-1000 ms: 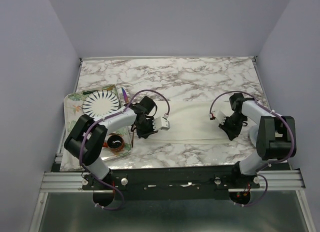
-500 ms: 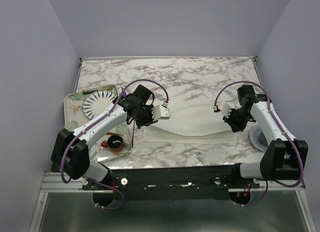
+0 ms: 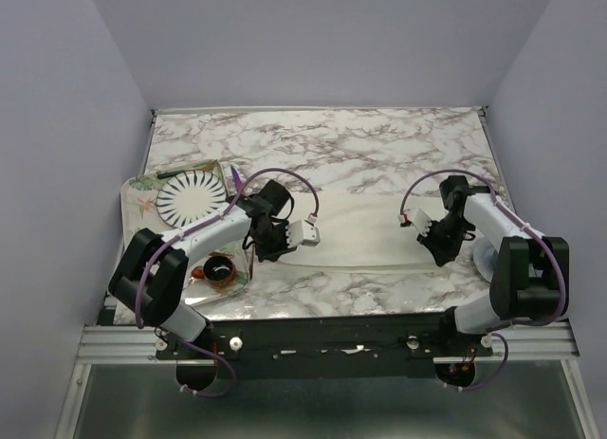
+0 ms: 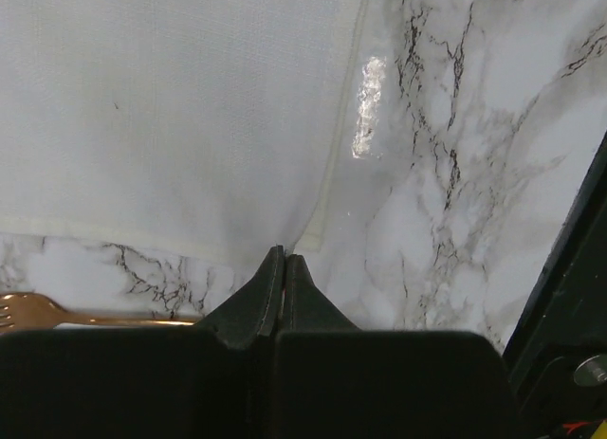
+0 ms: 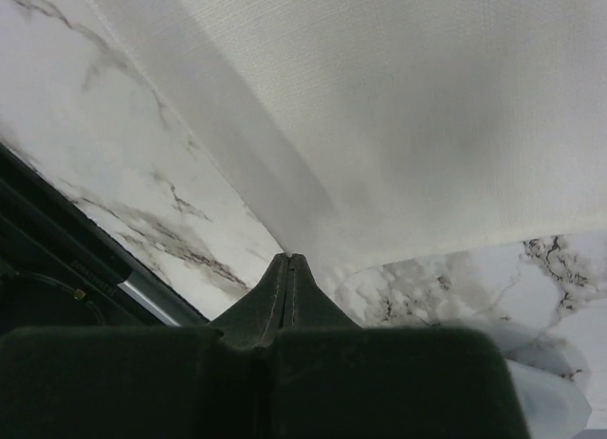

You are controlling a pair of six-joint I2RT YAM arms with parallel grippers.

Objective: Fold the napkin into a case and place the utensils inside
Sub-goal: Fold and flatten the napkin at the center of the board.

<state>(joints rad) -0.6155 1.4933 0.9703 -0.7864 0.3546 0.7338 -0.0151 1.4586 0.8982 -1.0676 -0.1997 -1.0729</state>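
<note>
Napkin [image 3: 365, 232], cream cloth, lies stretched across the middle of a marble table [image 3: 332, 145]. Left gripper [image 4: 284, 259] pinches its 9 o'clock end and right gripper [image 5: 288, 261] its 3 o'clock end, fingers clenched. Copper fork [image 4: 38, 312] lies near the left gripper.

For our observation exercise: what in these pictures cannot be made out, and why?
- Copper-gold fork: left wrist view, handle behind the black left tool.
- Slim purple-blue utensil: top view, lower part under left arm.
- Cream cloth napkin: both wrist views, edges cut off by frame.
</note>
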